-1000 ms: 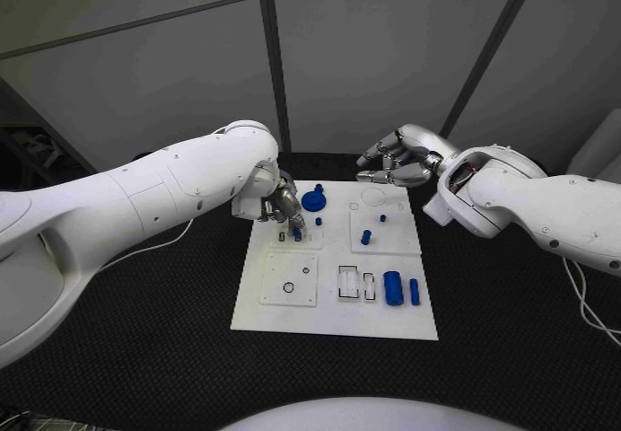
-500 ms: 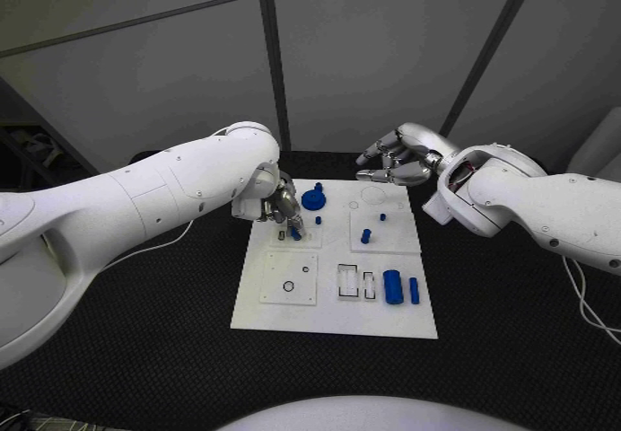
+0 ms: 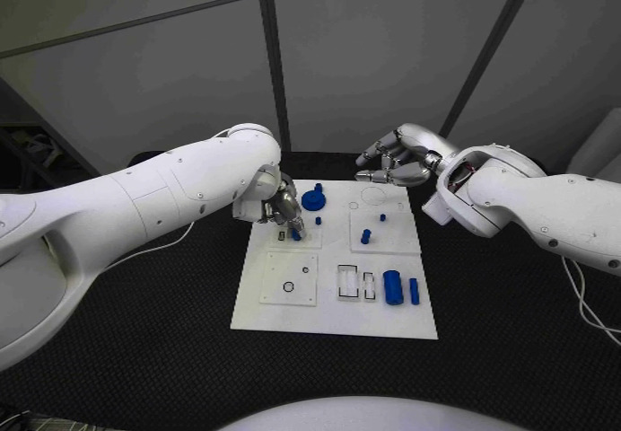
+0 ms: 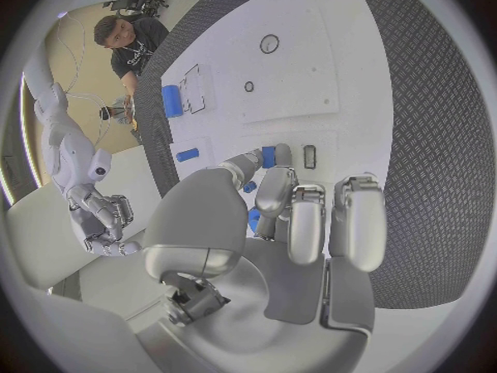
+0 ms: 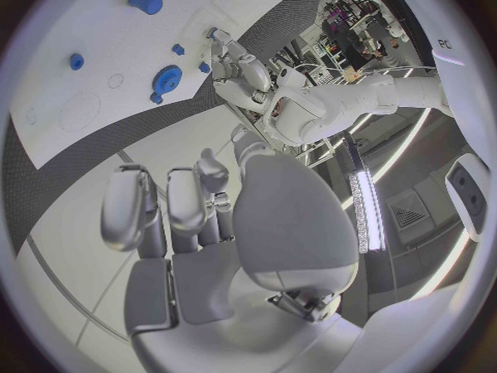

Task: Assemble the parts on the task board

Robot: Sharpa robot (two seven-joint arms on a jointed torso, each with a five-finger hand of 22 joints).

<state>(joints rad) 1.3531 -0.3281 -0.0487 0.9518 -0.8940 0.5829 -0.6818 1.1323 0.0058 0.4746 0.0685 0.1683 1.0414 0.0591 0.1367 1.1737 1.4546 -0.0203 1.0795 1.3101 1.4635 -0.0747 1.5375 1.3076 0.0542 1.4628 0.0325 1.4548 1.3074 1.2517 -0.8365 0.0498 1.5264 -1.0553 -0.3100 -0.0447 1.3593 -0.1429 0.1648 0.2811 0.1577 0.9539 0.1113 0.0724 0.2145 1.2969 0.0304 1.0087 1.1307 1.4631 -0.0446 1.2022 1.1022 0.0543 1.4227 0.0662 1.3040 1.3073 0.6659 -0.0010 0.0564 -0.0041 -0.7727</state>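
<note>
Silver fingers of your left hand (image 3: 273,208) pinch a small blue peg (image 3: 296,233) at the board's (image 3: 334,319) far-left corner, just beside a narrow slot (image 3: 283,237). Your right hand (image 3: 398,162) hovers past the board's far edge, fingers curled in on nothing. You have a blue gear (image 3: 313,199) near the left hand, a short peg (image 3: 365,237) mid-board, and two cylinders (image 3: 401,292) at the right edge.

Just the background stuff here

There's a black surface (image 3: 155,359) with a bumpy, textured mat look, and grey wall panels (image 3: 362,63) behind it split by dark seams. A thin white cable (image 3: 161,244) trails across the surface on one side, and another cable (image 3: 585,301) on the other.
</note>
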